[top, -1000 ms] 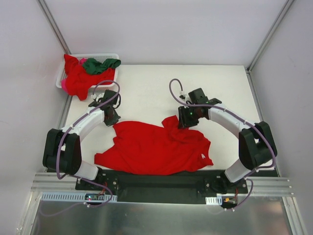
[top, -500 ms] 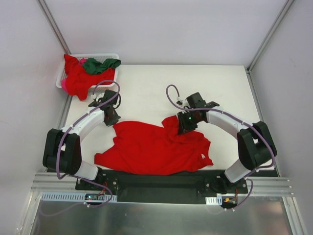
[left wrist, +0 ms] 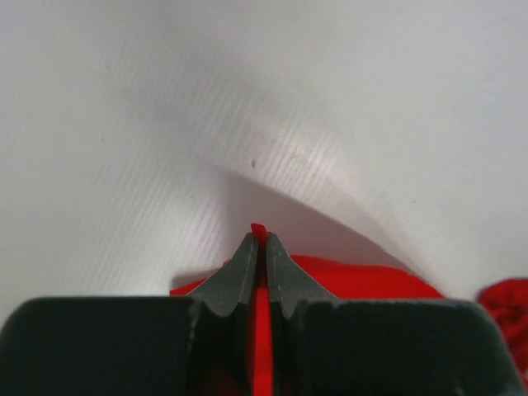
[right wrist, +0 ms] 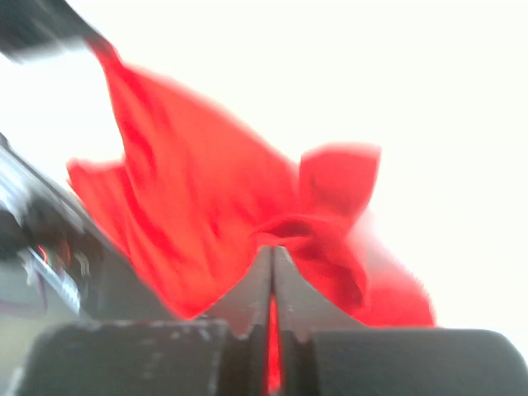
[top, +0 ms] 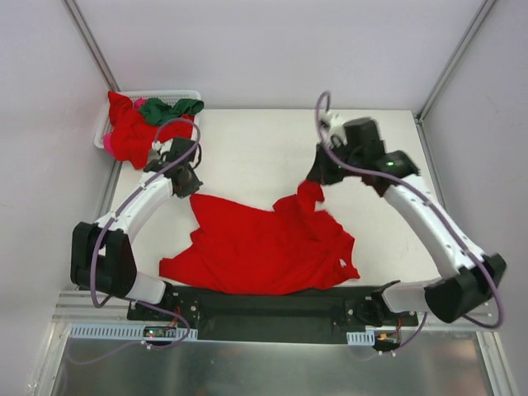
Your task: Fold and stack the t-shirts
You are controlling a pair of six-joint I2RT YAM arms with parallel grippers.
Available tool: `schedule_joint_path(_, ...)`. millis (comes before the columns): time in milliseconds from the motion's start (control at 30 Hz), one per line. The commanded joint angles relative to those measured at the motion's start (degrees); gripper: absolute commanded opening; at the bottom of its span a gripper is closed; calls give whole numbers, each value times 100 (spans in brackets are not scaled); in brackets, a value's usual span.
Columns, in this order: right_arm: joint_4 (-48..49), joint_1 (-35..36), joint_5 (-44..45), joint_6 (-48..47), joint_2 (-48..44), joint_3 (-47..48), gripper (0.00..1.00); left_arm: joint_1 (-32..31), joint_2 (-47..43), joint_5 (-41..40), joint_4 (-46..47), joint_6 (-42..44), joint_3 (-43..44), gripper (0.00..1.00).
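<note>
The shirt (top: pixel 256 247) lies rumpled on the surface (top: pixel 247 140) toward six o'clock, just ahead of the arm bases. The left jaws are pressed together on its ten o'clock corner, with a sliver of red showing between the tips in the wrist view. The right jaws are clamped on a bunched bit at the shirt's one o'clock edge. They hold it clear of the surface, so a red peak hangs below them. In the eleven o'clock corner the basket (top: pixel 188 94) holds a red pile (top: pixel 128 136) and a green shirt (top: pixel 169 109).

From here this looks like the spreading-out before any fold. To do it well, I'd want both holds raised to the same height and drawn apart, one toward nine and one toward three, until the far edge goes taut. The left pinch seems to have very little cloth in it, so a hard tug could pull it free. The right hold is a wad, and I can't tell whether it is one layer or two. If it is two, the shirt won't open flat. The shirt is best carried toward twelve o'clock so the hem trails and smooths, then lowered slowly, clear of the basket.
</note>
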Motion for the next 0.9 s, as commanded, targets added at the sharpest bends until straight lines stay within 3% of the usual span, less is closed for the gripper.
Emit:
schedule_joint_path(0, -386, -80, 855, 68, -854, 1640, 1, 55, -508, -202, -298, 537, 1283, 0)
schedule_joint_path(133, -929, -281, 3239, 655, -802, 2948, 1, 64, -746, -843, -737, 994, 2486, 0)
schedule_joint_path(167, -1418, -378, 3387, 779, -706, 3179, 1, 64, -825, -1088, -808, 1152, 2620, 0)
schedule_joint_path(200, -1536, -440, 3371, 754, -635, 3294, 1, 64, -991, -1195, -826, 1223, 2717, 0)
schedule_joint_path(300, -1477, -441, 2039, 183, -616, 3060, 1, 64, -1264, -995, -835, 1399, 2893, 0)
schedule_joint_path(333, -1354, -441, 1269, 174, -686, 2814, 1, 64, -1308, -846, -826, 1408, 2798, 0)
schedule_joint_path(433, -967, -380, 464, 165, -898, 1663, 1, 55, -1502, -222, -826, 1137, 2238, 0)
schedule_joint_path(600, -1228, -195, 1022, 1130, -435, 449, 1, 55, -1748, -79, -817, 486, 839, 0)
schedule_joint_path(700, -1214, -46, 770, 1562, 268, 273, 1, 64, -1844, -404, -817, 56, 83, 0)
schedule_joint_path(867, -439, 877, 814, 1230, 1218, 745, 1, 90, -1749, -879, -817, -507, -516, 0)
